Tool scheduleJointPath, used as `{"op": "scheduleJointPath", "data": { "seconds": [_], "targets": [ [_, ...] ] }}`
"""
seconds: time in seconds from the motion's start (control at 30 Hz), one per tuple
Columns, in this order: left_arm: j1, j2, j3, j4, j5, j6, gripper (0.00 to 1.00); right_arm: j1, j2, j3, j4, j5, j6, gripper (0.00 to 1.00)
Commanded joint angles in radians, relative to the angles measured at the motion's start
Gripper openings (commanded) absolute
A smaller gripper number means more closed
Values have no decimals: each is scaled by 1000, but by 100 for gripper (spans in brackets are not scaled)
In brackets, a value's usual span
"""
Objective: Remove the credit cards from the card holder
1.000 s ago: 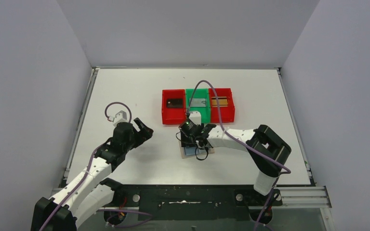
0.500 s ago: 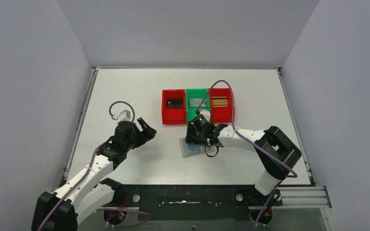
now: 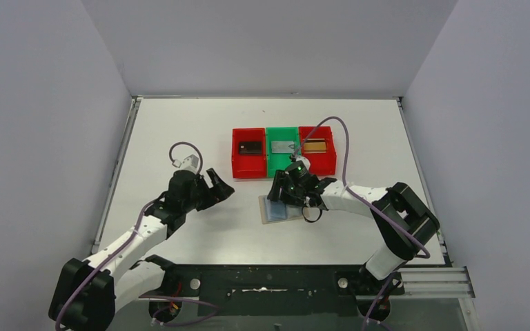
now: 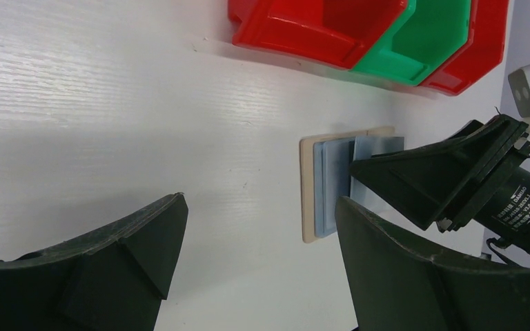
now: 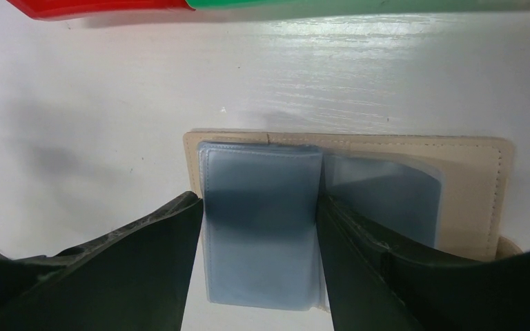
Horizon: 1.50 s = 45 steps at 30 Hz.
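Note:
The card holder (image 3: 269, 210) lies open on the table in front of the bins, beige with light blue sleeves. In the right wrist view its beige cover (image 5: 479, 186) and a blue sleeve (image 5: 259, 207) show. My right gripper (image 3: 287, 191) is open just over it (image 5: 259, 276), one finger on each side of the left blue sleeve. My left gripper (image 3: 221, 191) is open and empty, left of the holder (image 4: 308, 196). A dark card (image 3: 250, 147), a silver-grey card (image 3: 283, 146) and a gold-brown card (image 3: 314, 145) lie in the bins.
Three joined bins stand behind the holder: a red bin (image 3: 238, 165), a green bin (image 3: 273, 160) and a second red bin (image 3: 331, 160). The first two also show in the left wrist view, red (image 4: 303, 31) and green (image 4: 421, 41). The right arm's cable loops over the bins.
My right gripper has tilted, baring more of the open holder's blue sleeves. My left gripper has moved right, closer to the holder.

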Motion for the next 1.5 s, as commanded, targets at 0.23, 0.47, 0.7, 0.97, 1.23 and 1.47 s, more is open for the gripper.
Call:
{"op": "scheduleJointPath", "data": {
  "seconds": [0.23,0.47,0.7,0.97,1.23,1.47],
  "targets": [
    [4,27,50,74,44,21,79,41,35,77,-74,78,-43,69],
    [4,24,52,65,40,21,79,115,93,169,-203,234,-61,60],
    [4,22,49,61,37,20,80,133,107,196,-236,273,-74,53],
    [4,20,47,58,37,19,79,151,111,211,-238,283,-96,67],
    [5,27,49,61,35,19,79,155,84,176,-162,223,-117,69],
    [4,22,47,57,34,19,79,155,116,192,-197,238,-120,63]
  ]
}}
